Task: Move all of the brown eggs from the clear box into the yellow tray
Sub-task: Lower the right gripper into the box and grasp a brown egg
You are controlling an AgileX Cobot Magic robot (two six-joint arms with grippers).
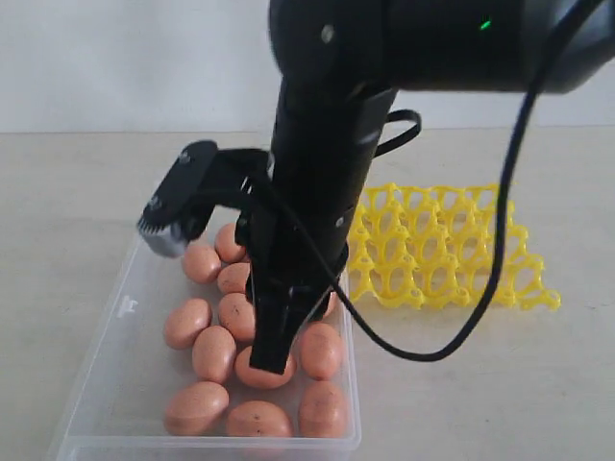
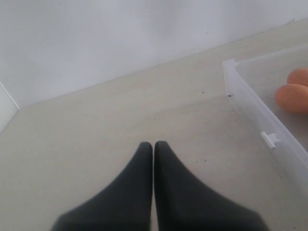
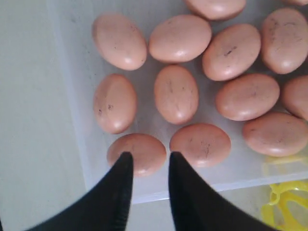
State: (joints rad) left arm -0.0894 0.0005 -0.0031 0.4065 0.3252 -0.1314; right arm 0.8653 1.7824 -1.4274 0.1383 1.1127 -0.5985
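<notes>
right gripper (image 3: pixel 148 161) is held slightly apart over eggs (image 3: pixel 175 94) in the box (image 3: pixel 77 72), nothing grabbed; left gripper (image 2: pixel 153 147) is clamped tight.

Your right arm (image 1: pixel 317 192) stands nearly upright, wrist downward. The right gripper (image 3: pixel 149 161) at its end points straight down, its fingers (image 3: pixel 120 183) parted by a narrow gap with nothing between them. Your left gripper (image 2: pixel 153 147) has both fingers (image 2: pixel 139 168) pressed together, holding nothing.
</notes>
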